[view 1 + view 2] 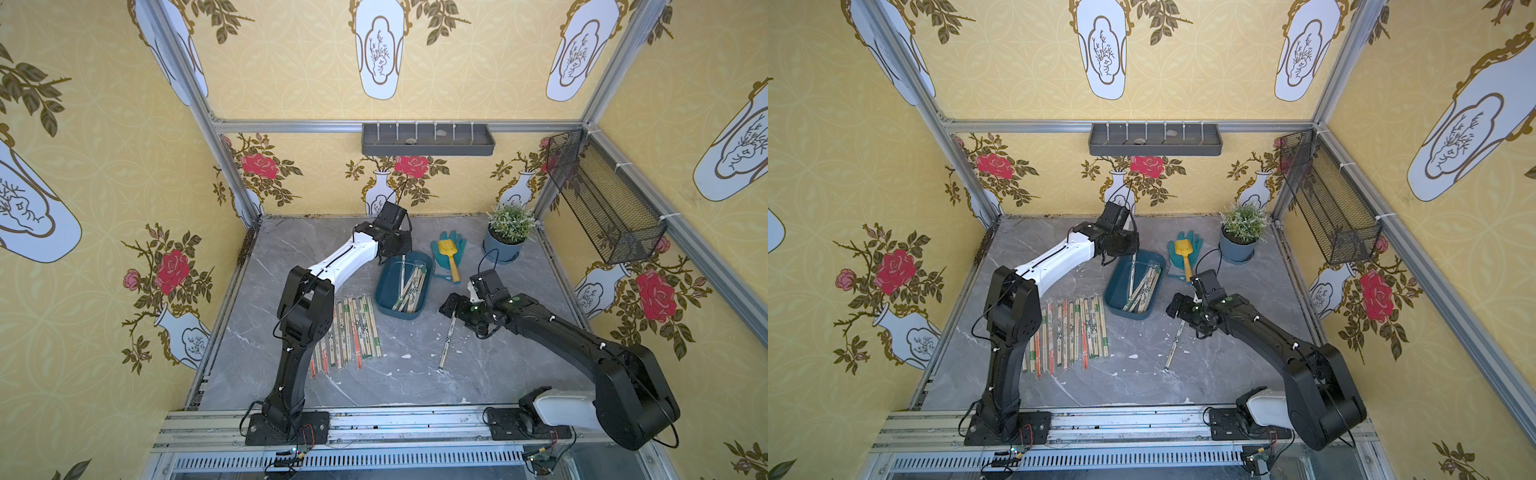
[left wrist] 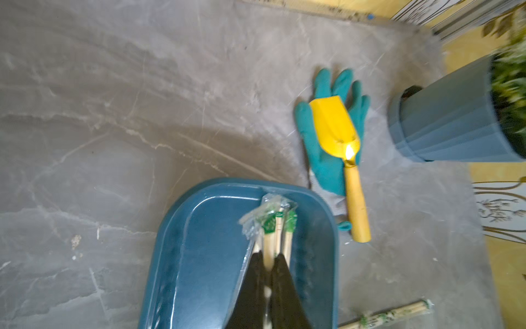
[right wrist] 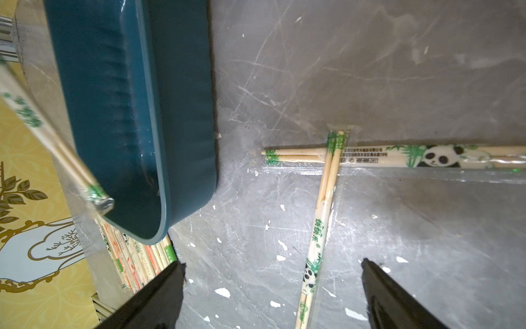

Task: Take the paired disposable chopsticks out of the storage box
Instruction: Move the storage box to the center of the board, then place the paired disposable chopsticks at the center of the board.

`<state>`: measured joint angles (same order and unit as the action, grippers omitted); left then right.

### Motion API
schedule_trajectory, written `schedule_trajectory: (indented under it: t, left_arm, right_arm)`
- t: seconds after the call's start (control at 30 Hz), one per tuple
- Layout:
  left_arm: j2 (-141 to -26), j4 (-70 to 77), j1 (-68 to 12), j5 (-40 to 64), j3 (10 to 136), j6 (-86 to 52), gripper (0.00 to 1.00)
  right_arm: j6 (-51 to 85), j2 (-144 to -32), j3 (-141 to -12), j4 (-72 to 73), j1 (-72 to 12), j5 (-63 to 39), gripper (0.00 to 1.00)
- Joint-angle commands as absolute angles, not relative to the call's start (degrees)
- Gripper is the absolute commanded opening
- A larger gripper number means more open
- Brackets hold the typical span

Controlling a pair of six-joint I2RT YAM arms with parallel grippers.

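The teal storage box (image 1: 384,291) (image 1: 1115,286) sits mid-table with several paired disposable chopsticks (image 1: 413,286) inside. My left gripper (image 1: 398,250) (image 2: 267,260) is at the box's far end, shut on one green-marked pair (image 2: 269,228) whose end is tilted up off the box (image 2: 199,256). My right gripper (image 1: 451,305) (image 3: 273,262) hangs open just right of the box's near corner (image 3: 128,99), nothing between its fingers. Below it two wrapped panda-print pairs (image 3: 316,228) (image 3: 398,156) lie crossed on the table. A row of pairs (image 1: 349,332) (image 1: 1071,332) lies left of the box.
A yellow toy shovel (image 1: 449,253) rests on a teal glove (image 1: 459,243) to the right of the box's far end. A potted plant (image 1: 505,245) stands at the back right. A grey wall tray (image 1: 428,139) and a black mesh basket (image 1: 602,199) hang on the walls.
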<state>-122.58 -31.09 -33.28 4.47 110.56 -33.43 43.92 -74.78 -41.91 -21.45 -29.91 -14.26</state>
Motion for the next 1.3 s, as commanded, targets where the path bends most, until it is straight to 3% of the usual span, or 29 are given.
schedule_trajectory:
  t: [0.0, 0.17, 0.6, 0.93, 1.27]
  left_arm:
    - [-120.8, -31.8, -33.2, 4.6, 111.8, -32.8, 0.0]
    - [-113.9, -31.1, -32.8, 3.5, 105.6, -34.9, 0.0]
    - [-91.9, -24.2, -30.4, 2.1, 70.9, -44.4, 0.0]
    - [-90.7, -19.7, -29.3, 0.7, 60.8, -49.0, 0.0]
    - [-97.4, -14.3, -29.4, 4.4, 59.0, -51.6, 0.0]
  right_arm:
    - [44.4, -74.9, -41.9, -21.3, -30.0, -13.1, 0.97]
    - [44.2, -75.6, -42.1, -20.7, -30.0, -13.3, 0.97]
    - [43.1, -77.8, -42.3, -18.6, -29.0, -14.9, 0.97]
    - [42.9, -77.6, -42.1, -18.4, -28.8, -15.2, 0.97]
    - [43.1, -76.7, -41.6, -18.7, -28.8, -14.9, 0.97]
